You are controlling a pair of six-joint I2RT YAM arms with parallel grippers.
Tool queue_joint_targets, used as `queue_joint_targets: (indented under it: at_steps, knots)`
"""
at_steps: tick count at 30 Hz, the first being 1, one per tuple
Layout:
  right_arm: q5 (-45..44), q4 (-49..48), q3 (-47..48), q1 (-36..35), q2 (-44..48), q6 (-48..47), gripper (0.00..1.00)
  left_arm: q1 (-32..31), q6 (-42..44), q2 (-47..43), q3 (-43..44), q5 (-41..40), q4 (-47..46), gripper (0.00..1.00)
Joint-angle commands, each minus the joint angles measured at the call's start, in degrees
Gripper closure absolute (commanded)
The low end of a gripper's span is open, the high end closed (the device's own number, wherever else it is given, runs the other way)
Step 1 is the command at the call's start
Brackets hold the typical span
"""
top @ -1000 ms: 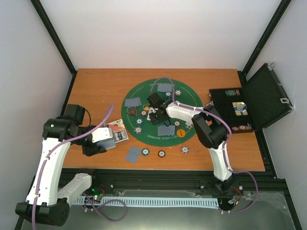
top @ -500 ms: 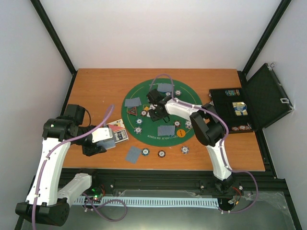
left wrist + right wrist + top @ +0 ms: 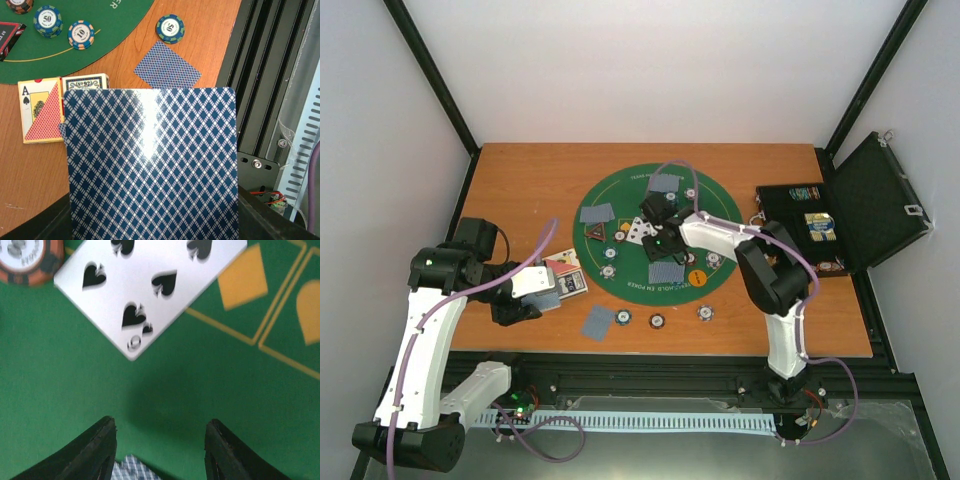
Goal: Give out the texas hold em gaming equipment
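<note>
left claw gripping glossy blue diamond-backed deck, right claw open over green mat, spade card face-up

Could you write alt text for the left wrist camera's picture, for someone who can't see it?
A blue diamond-backed deck of cards, held up close to the camera, fills the lower frame. Behind it on the wooden table lie a card box, a face-down card and a blue chip, beside a green mat with more chips.

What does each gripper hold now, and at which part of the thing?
The left gripper holds a blue-backed deck of cards by its two long sides. The right gripper holds nothing: it stands open above the green mat.
</note>
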State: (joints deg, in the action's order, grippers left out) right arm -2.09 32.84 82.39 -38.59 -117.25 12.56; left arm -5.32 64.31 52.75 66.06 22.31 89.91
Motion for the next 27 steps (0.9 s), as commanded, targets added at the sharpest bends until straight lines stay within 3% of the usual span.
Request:
queue_joint_targets:
  at_steps: [1,19,27]
  knots:
    - [2.0,-3.4,-6.9,0.5,5.1,2.2,0.52,-0.2,1.3,-0.8,0.7,0.7,0.3,0.99]
    - [4.8,-6.7,-20.5,0.1,15.1,5.0,0.56,-0.2,1.7,-1.6,0.9,0.8,0.6,0.99]
    - [3.7,-4.1,-15.9,0.1,18.2,5.5,0.52,-0.1,1.5,-1.7,1.3,1.0,0.9,0.99]
